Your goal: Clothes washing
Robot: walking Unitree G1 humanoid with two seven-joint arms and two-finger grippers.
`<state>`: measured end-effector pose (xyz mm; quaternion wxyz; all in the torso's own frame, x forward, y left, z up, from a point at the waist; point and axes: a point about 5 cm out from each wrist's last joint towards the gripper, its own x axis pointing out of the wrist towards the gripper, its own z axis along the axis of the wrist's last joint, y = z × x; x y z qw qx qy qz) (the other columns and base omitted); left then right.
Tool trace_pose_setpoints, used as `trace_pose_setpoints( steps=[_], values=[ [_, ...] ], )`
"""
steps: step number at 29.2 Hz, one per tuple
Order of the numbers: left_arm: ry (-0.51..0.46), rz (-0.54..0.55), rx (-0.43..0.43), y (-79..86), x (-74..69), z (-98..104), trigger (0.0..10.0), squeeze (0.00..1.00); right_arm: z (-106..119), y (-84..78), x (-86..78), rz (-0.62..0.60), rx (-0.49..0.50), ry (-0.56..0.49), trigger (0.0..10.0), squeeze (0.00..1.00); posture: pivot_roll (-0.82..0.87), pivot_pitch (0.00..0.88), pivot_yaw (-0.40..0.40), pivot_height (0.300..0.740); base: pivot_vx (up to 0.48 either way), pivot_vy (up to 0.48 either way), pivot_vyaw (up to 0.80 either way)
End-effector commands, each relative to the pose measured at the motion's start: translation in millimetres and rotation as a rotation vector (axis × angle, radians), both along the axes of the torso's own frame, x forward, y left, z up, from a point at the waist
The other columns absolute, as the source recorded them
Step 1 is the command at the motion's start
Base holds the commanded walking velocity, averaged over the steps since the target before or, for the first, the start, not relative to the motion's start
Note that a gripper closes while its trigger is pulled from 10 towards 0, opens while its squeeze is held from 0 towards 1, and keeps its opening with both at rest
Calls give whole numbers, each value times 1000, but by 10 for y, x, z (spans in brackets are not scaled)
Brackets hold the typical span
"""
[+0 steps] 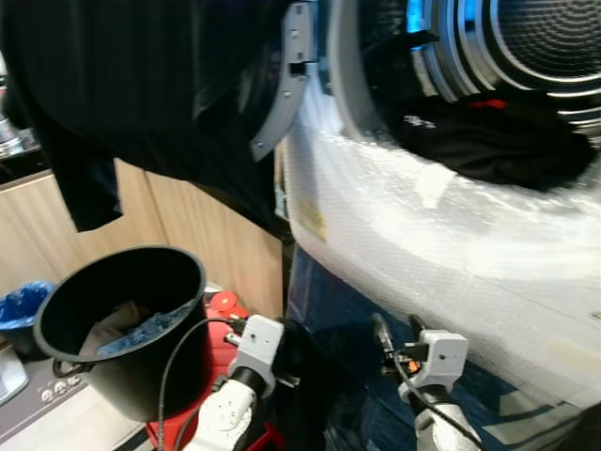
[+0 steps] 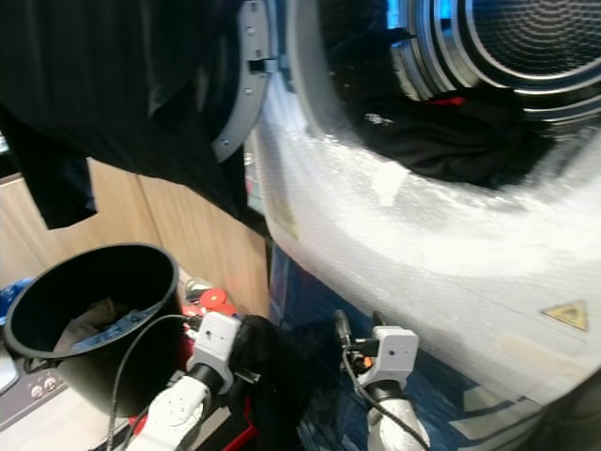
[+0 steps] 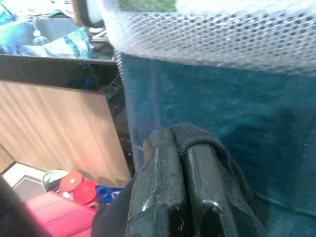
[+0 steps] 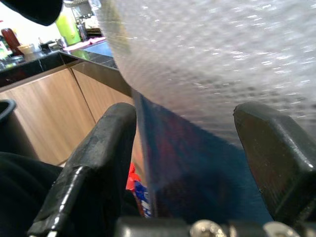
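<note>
Black cloth (image 3: 197, 140) sits pinched in the closed left gripper (image 3: 180, 182) low before the bubble-wrapped washing machine (image 1: 423, 235), beside the black bucket (image 1: 127, 324), while the right gripper (image 4: 190, 163) gapes wide, and more dark laundry (image 1: 488, 141), somewhat blurred, lies in the drum.

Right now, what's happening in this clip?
The robot stands at an open washer wrapped in bubble wrap, with dark clothes lying in the drum mouth. Its left end effector is shut on a dark garment low in front of the machine. The right end effector is open beside it, holding nothing. A black bucket with some clothes inside sits to the robot's left.
</note>
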<state>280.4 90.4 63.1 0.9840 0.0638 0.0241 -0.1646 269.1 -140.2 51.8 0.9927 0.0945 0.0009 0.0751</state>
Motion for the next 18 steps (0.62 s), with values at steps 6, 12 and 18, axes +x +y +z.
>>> trace_pose_setpoints(
  steps=[6,12,18],
  values=[
    [-22,13,8,-5,32,57,10000,0,21,-36,6,-10,-2,-12,10000,0,-37,0,-5,740,0,0,0],
    [-29,12,-20,-12,45,90,10000,0,25,-66,6,-13,-1,-17,10000,0,-37,0,-4,740,0,0,0],
    [-31,28,12,5,48,71,10000,0,26,-82,12,-12,-6,-19,10000,0,-36,0,-4,740,0,0,0]
  ],
)
